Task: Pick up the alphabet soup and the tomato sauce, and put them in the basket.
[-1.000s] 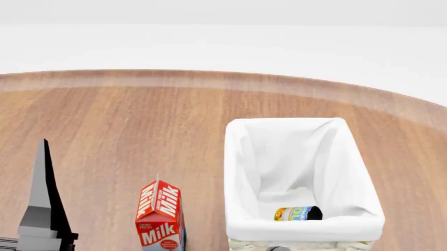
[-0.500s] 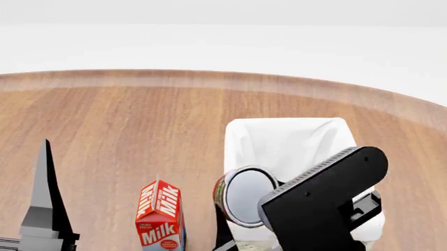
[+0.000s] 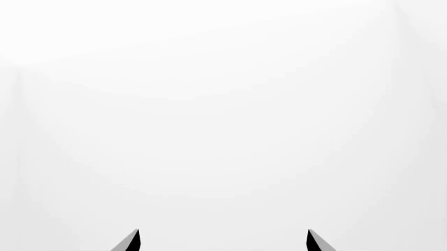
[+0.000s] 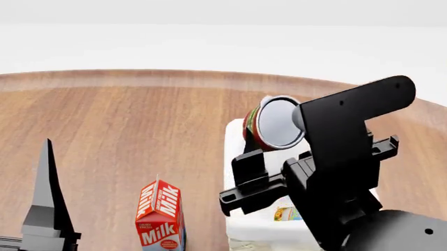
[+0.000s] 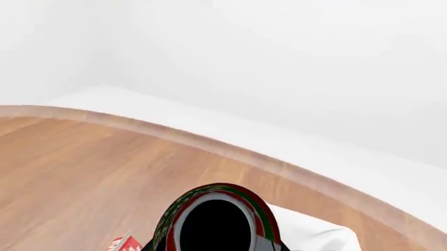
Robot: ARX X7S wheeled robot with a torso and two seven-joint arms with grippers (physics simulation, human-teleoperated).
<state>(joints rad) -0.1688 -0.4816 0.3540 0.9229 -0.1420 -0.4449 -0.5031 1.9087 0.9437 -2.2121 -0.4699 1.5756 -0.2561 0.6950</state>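
The tomato sauce (image 4: 274, 123), a red-and-green can with a pale lid, hangs tilted on its side above the basket (image 4: 235, 142), and my right gripper (image 4: 278, 137) is shut on it. Seen from the right wrist, the tomato sauce (image 5: 218, 222) fills the lower middle with its dark end facing the camera, the basket (image 5: 317, 235) just behind it. The alphabet soup (image 4: 285, 213) lies on its side inside the basket, partly hidden by my right arm. My left gripper (image 4: 46, 194) stays at the near left; its fingers (image 3: 133, 241) stand apart around nothing.
A red milk carton (image 4: 160, 215) stands left of the basket, close to its near corner, and also shows as a milk carton (image 5: 123, 244) corner in the right wrist view. The round wooden table (image 4: 125, 125) stretches away to its curved far edge.
My right arm came into view holding the tomato sauce, then rose and moved farther out over the basket. It now hides part of the alphabet soup. The left arm has barely moved.
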